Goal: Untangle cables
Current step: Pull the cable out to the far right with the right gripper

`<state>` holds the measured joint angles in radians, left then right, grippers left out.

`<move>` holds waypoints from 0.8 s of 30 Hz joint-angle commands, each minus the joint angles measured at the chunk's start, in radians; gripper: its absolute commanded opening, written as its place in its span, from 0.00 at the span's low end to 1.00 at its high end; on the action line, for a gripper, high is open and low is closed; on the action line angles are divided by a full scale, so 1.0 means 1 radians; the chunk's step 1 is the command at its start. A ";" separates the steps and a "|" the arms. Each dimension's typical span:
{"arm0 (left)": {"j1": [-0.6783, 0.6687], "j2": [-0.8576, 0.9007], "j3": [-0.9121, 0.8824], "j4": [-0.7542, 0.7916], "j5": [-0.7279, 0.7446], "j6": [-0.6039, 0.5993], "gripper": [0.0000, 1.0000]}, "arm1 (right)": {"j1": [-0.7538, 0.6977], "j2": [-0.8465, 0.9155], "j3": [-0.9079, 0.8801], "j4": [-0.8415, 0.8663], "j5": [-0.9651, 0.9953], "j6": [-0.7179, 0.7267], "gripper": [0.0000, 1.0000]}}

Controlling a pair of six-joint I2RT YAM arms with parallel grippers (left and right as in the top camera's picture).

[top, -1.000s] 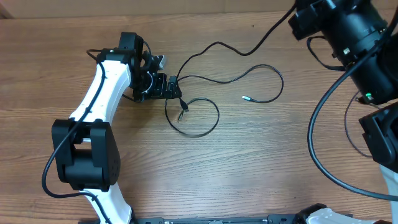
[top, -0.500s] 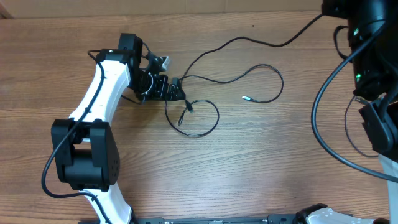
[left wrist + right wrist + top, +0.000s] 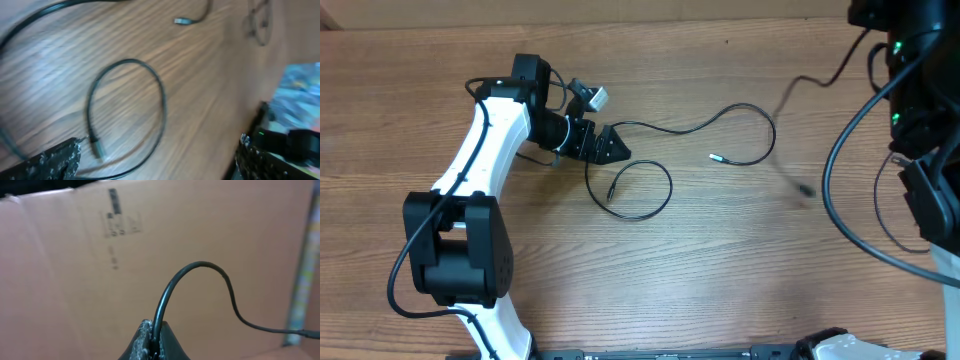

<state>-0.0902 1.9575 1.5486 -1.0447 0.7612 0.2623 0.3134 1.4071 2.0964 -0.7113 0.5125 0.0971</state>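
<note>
One thin black cable (image 3: pixel 740 107) lies on the wooden table (image 3: pixel 720 270). It curls into a loop (image 3: pixel 665 195) below my left gripper (image 3: pixel 608 128), which hovers wide open and holds nothing. In the left wrist view that loop (image 3: pixel 162 107) and its plug (image 3: pixel 98 149) lie between the open fingers (image 3: pixel 52 161), and the other plug (image 3: pixel 182 21) lies farther off. My right gripper (image 3: pixel 154 339) is shut on a second cable (image 3: pixel 200 265), raised high at the table's right. That cable (image 3: pixel 798 180) hangs blurred in the air in the overhead view.
The white left arm (image 3: pixel 485 150) and its black base (image 3: pixel 455 245) fill the table's left side. The black right arm (image 3: pixel 915 90) and its thick wires (image 3: pixel 830 200) stand along the right edge. A cardboard wall (image 3: pixel 75 270) rises behind the raised gripper.
The right gripper has pulled its cable to the right, off the table and away from the left gripper. The left gripper has turned and shifted slightly right. The other cable stays put.
</note>
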 commanded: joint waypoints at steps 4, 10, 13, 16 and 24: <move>-0.004 0.001 -0.009 0.027 -0.263 -0.197 1.00 | -0.128 0.027 0.019 -0.068 0.045 -0.017 0.04; -0.005 0.001 -0.009 0.032 -0.278 -0.219 1.00 | -0.274 0.094 0.019 -0.184 0.044 0.015 0.04; -0.005 0.001 -0.009 0.032 -0.279 -0.218 1.00 | -0.340 0.130 0.019 -0.233 0.044 0.066 0.04; -0.005 0.001 -0.009 0.032 -0.279 -0.219 0.99 | -0.402 0.155 0.019 -0.265 0.044 0.109 0.04; -0.005 0.001 -0.009 0.032 -0.279 -0.218 1.00 | -0.571 0.132 0.032 -0.176 0.045 0.128 0.04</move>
<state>-0.0902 1.9575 1.5482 -1.0138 0.4889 0.0540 -0.2070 1.5768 2.0968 -0.9154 0.5407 0.2024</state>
